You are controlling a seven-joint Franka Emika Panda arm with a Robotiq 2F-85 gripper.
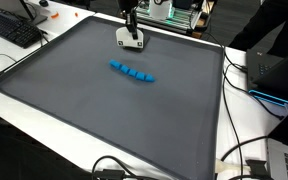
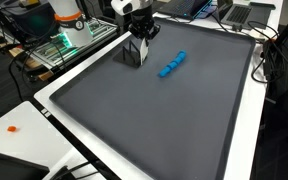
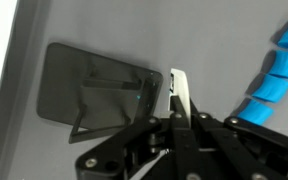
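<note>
The gray mat (image 1: 74, 110) covers my tabletop (image 1: 29, 125); the row of blue blocks (image 1: 132, 73) lies near its middle. My fingers (image 3: 180, 92), pinched together on a thin white piece, hang by the far edge, apart from the row. I judge the white piece picked already.

Robotiq gripper (image 3: 178, 88), wrist view: black linkage bars with round pivot pins, tapering to black fingers around a thin white piece; just above the gripper, in an exterior view, a white rounded wrist link (image 2: 124, 8)

no writing, brand or number is legible anywhere: not on the gripper (image 2: 136, 60), the blue blocks (image 1: 132, 73), or the keyboard (image 1: 14, 30) at ten o'clock.
</note>
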